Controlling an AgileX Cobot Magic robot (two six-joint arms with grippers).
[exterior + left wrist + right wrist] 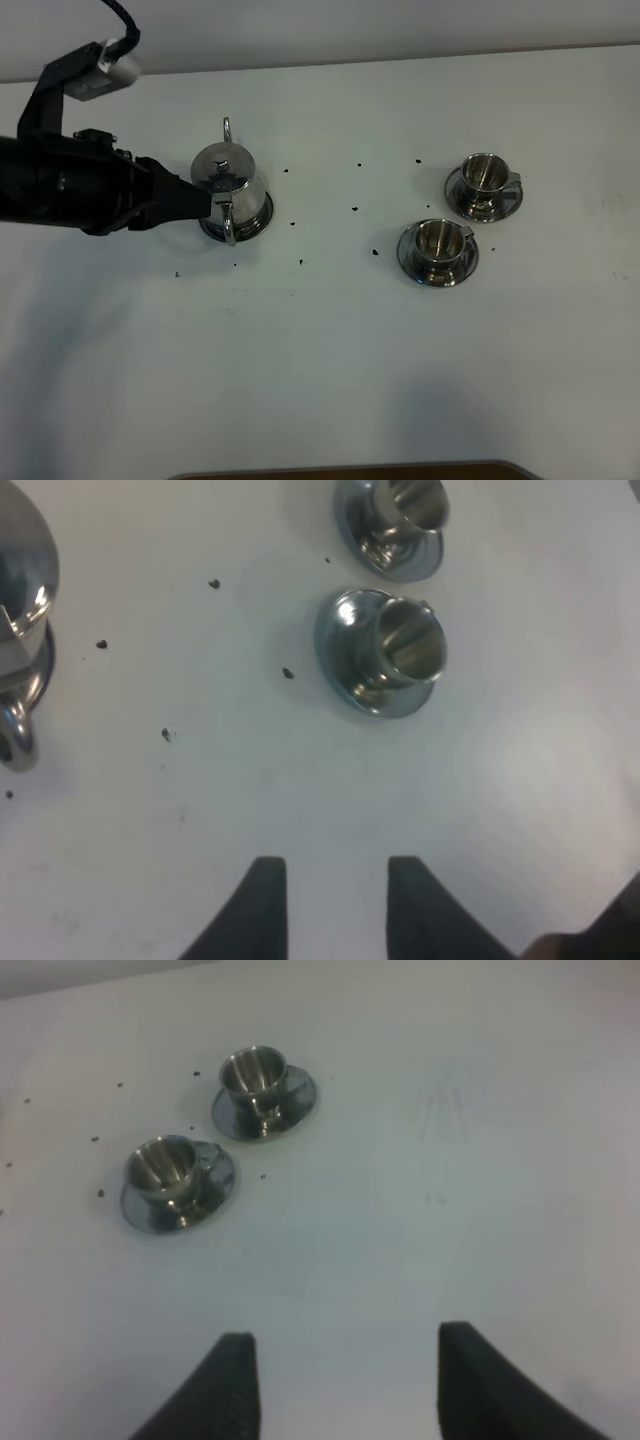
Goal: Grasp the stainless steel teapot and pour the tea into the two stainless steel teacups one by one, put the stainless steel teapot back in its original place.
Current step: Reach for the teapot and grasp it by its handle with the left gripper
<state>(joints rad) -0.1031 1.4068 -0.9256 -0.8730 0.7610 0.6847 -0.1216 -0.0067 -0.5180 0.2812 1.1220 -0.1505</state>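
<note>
The stainless steel teapot [230, 178] stands upright on its round steel coaster [262, 215] at the left of the table, with its loop handle [228, 224] facing the front. My left gripper [204, 206] is close beside the teapot on its left, near the handle. In the left wrist view this gripper [335, 905] is open and empty, and the teapot [22, 590] lies off to one side, not between the fingers. The two teacups, far [485, 180] and near [438, 245], stand on saucers at the right. My right gripper [345, 1380] is open and empty, away from the cups [170, 1175].
Small dark specks [354, 209] are scattered on the white table [320, 350] between the teapot and the cups. A dark edge [350, 470] runs along the table's front. The right arm does not show in the exterior high view.
</note>
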